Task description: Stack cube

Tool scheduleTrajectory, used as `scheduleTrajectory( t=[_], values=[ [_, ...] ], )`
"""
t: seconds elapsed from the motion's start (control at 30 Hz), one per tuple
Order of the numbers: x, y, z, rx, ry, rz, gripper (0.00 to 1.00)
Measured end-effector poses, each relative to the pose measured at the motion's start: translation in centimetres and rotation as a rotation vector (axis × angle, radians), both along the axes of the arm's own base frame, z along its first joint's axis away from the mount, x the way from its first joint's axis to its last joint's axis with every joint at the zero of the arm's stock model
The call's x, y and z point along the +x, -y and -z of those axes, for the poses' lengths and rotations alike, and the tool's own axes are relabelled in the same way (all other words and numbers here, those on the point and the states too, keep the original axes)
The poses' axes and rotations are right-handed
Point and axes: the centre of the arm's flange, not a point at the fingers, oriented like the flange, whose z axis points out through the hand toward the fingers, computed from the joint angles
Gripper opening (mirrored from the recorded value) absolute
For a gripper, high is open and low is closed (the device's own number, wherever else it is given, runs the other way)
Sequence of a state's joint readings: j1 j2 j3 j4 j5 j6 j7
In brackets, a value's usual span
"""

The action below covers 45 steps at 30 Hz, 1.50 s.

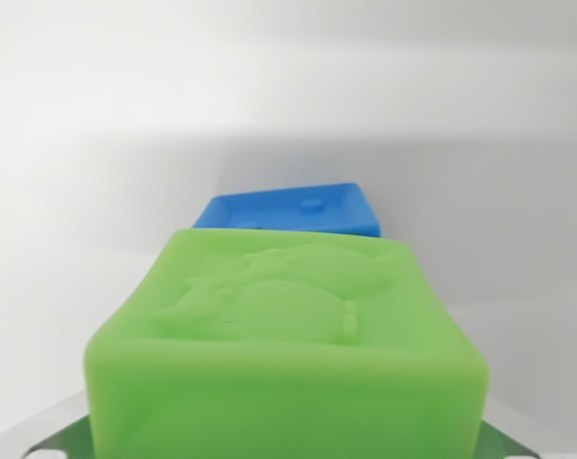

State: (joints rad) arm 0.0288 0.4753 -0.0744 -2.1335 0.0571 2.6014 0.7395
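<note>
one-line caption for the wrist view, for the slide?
Wrist view: green cube with an embossed animal relief fills the foreground, blue cube partly hidden behind it on a white surface.

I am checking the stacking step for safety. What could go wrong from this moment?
1. The green cube fills the wrist view and hides most of the blue cube, so alignment is hard to judge and it may land off-centre.
2. The blue cube looks turned relative to the green one, so their faces may not match and the stack could tip.
</note>
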Motion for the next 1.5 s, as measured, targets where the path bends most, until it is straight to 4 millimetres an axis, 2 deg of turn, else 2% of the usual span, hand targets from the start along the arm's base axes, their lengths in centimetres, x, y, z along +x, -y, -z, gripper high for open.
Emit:
scheduleTrajectory(
  t=[0.57,0.6,1.5],
  values=[
    [0.01,-0.01,1.1,0.0,0.0,0.0,0.0],
    [0.01,-0.01,1.11,0.0,0.0,0.0,1.0],
    [0.04,-0.01,1.09,0.0,0.002,0.0,1.0]
  ],
)
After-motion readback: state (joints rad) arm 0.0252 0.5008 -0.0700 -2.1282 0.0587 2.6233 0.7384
